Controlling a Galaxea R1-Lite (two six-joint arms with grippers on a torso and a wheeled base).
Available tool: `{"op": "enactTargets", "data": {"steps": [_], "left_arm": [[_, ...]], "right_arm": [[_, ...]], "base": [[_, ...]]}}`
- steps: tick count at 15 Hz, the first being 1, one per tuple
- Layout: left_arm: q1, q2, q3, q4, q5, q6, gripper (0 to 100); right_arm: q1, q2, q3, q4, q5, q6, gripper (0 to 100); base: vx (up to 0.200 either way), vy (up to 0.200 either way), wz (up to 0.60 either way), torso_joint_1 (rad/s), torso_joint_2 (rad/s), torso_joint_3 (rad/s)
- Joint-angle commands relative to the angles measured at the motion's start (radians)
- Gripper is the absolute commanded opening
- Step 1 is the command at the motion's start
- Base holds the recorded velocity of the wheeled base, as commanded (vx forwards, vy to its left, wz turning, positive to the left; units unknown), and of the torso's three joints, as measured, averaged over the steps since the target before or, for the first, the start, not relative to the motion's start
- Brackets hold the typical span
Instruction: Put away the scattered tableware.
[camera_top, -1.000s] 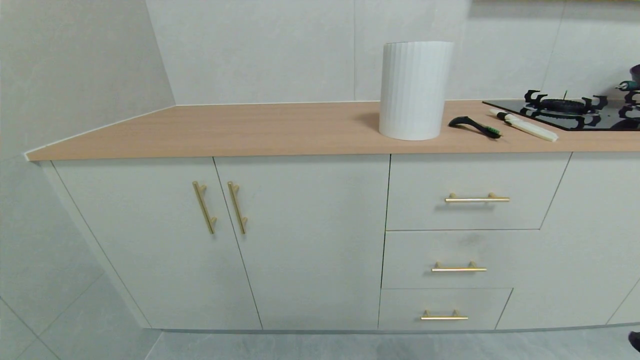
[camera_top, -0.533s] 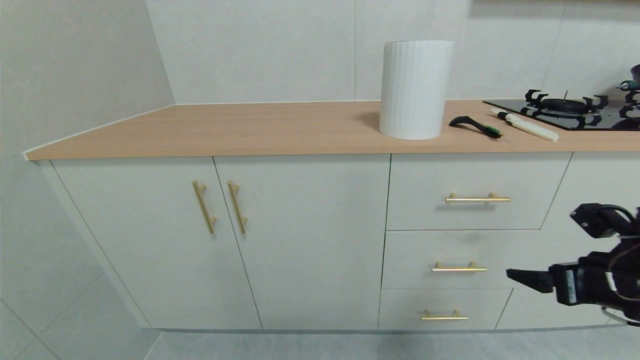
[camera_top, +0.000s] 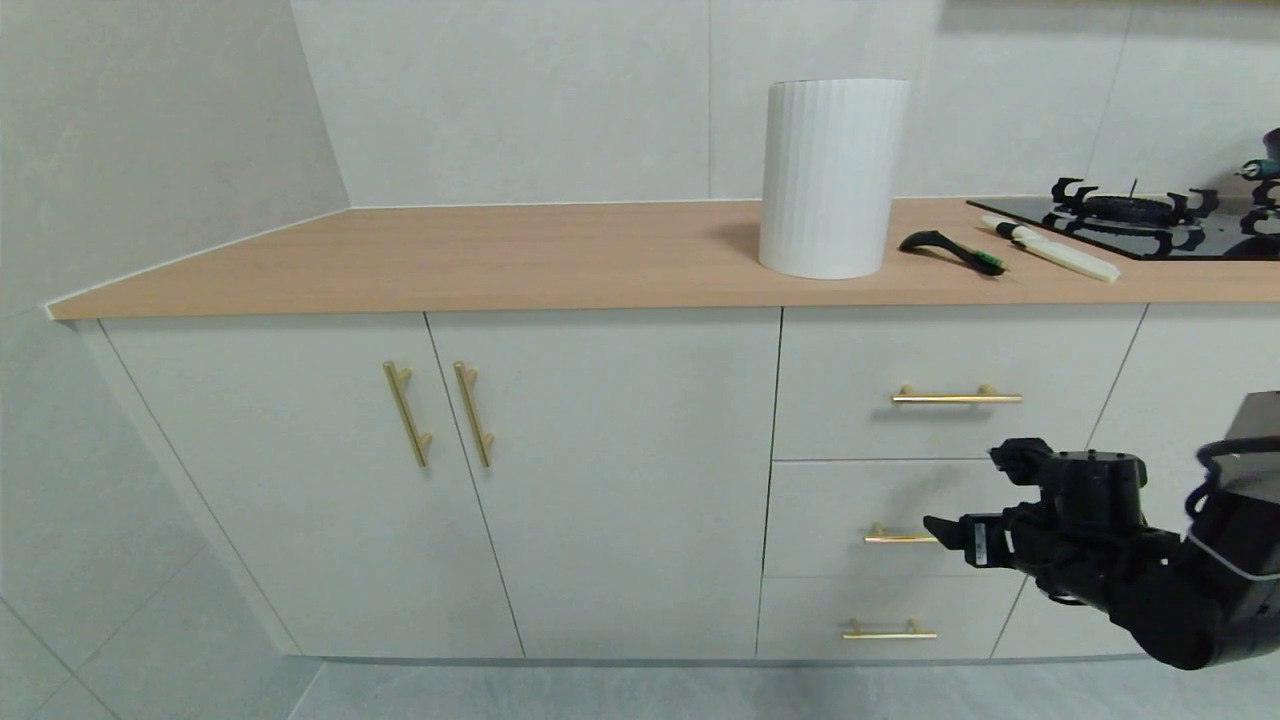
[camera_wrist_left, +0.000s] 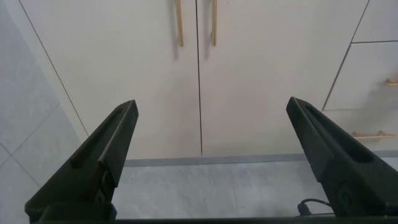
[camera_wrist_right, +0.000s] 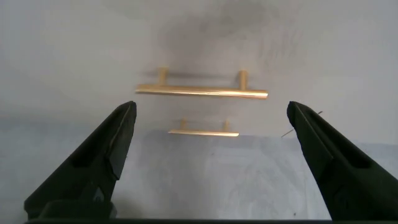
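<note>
1. Right gripper (camera_top: 965, 492): you see its jaws spread wide and holding nothing. It sits in front of the drawer stack, level with the middle drawer handle (camera_top: 898, 538). In the right wrist view the right gripper (camera_wrist_right: 210, 111) faces that handle (camera_wrist_right: 202, 92) squarely. The bar lies between the lines of the two fingers and beyond their tips, apart from them. The bottom drawer handle (camera_wrist_right: 203, 132) shows just beneath it.

2. Left gripper (camera_wrist_left: 211, 106): you see its jaws also spread wide and empty. It is low and faces the seam between the two cabinet doors, under the paired door handles (camera_wrist_left: 179, 25), with the grey floor (camera_wrist_left: 217, 186) below.

3. Tableware: find it on the wooden countertop (camera_top: 450, 260), above the drawer stack and well apart from both grippers. The black peeler (camera_top: 950, 251) lies flat just beside the white ribbed container (camera_top: 832, 178), on its hob side. The pale utensil (camera_top: 1050, 250) lies near the peeler, one end at the edge of the gas hob (camera_top: 1130, 215).

4. Container: it stands upright on the countertop above the top drawer handle (camera_top: 957, 398).
</note>
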Motion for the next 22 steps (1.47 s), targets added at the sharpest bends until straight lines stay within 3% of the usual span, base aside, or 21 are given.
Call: {"op": "enactTargets", "data": {"steps": [1,6,14,22], "left_arm": [[0.0,0.0,0.0,0.0,0.0,0.0,100],[0.0,0.0,0.0,0.0,0.0,0.0,100],[0.0,0.0,0.0,0.0,-0.001,0.0,100],[0.0,0.0,0.0,0.0,0.0,0.0,100]], "right_arm": [[0.002,0.193,-0.068,-0.05,-0.048,0.003,100],[0.002,0.273,-0.143,-0.13,-0.08,0.039,100],[0.011,0.357,-0.266,-0.134,-0.145,0.042,100],[0.011,0.371,-0.249,-0.079,-0.168,0.006,100]], "base": [[0.0,0.0,0.0,0.0,0.0,0.0],[0.0,0.0,0.0,0.0,0.0,0.0],[0.0,0.0,0.0,0.0,0.0,0.0],[0.0,0.0,0.0,0.0,0.0,0.0]]}}
